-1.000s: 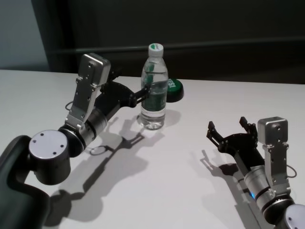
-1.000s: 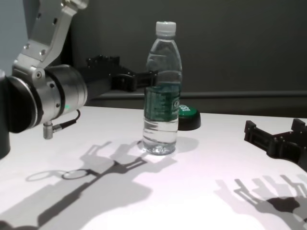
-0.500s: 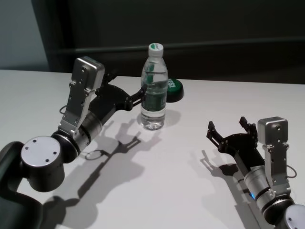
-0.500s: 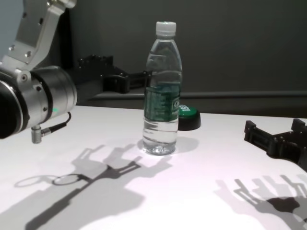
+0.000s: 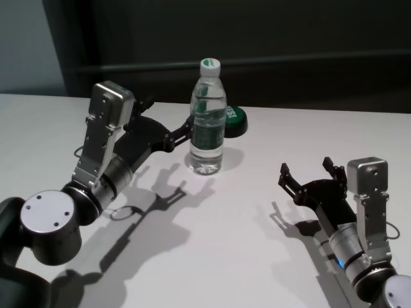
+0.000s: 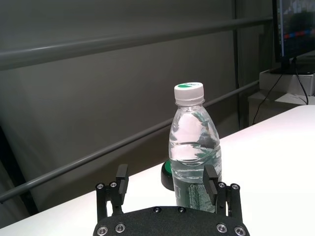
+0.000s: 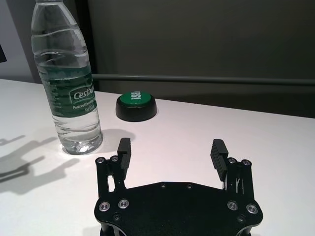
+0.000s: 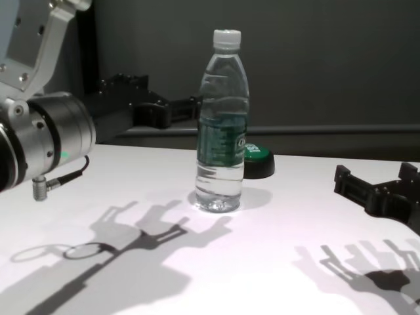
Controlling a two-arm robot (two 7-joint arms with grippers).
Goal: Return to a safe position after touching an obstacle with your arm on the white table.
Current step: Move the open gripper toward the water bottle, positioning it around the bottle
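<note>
The obstacle, a tall clear water bottle (image 5: 207, 122) with a white cap and dark green label, stands upright on the white table (image 5: 231, 244). It also shows in the chest view (image 8: 222, 125) and both wrist views (image 6: 194, 147) (image 7: 69, 78). My left gripper (image 5: 183, 131) is open and empty, raised above the table, with its fingertips just left of the bottle at label height (image 8: 187, 108). I cannot tell whether they touch it. In the left wrist view the gripper (image 6: 166, 174) faces the bottle. My right gripper (image 5: 306, 168) is open and empty, low over the table's right side (image 7: 171, 147).
A low black button with a green top (image 5: 234, 119) sits just behind and right of the bottle (image 8: 257, 161). A dark wall with a horizontal rail runs behind the table's far edge. The left arm's elbow (image 5: 48, 221) hangs over the near left.
My left arm has drawn back to the left and towards me, so its fingertips have moved away from the bottle. The bottle has stayed upright in place. The right arm has not moved.
</note>
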